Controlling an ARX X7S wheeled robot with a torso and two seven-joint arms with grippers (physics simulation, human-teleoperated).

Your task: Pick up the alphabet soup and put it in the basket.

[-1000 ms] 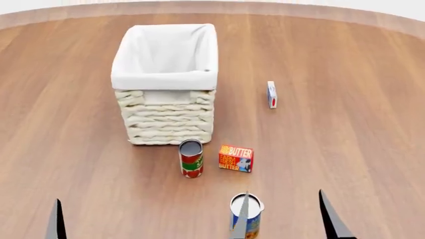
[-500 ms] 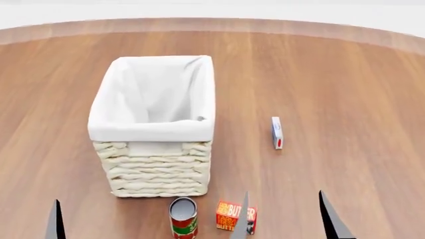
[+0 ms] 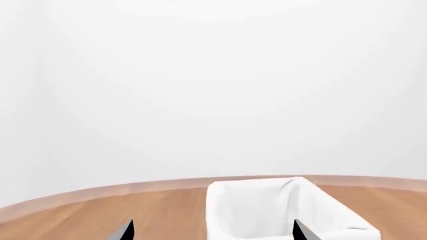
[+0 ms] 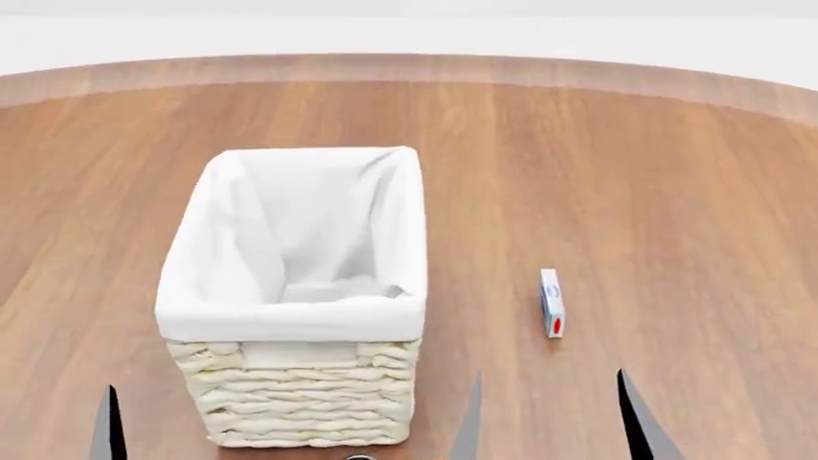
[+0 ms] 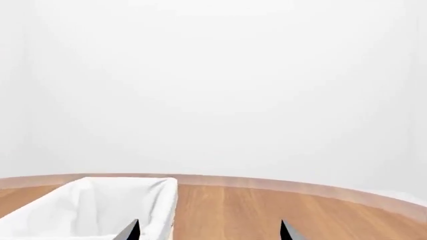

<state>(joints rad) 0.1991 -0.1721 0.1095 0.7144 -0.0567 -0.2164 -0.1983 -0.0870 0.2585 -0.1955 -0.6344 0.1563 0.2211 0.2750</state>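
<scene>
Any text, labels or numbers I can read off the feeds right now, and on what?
None readable.
Small white box right of the basket, head view: blue and red marks on it, too small to read as words.
Basket and wooden table: no print visible.
Both wrist views: no text in sight.

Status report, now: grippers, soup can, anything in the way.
Right gripper open, empty. Left gripper open too, only fingertips showing. Alphabet soup not in view. Basket dead ahead, nothing visible inside; small box on the table to its right.
</scene>
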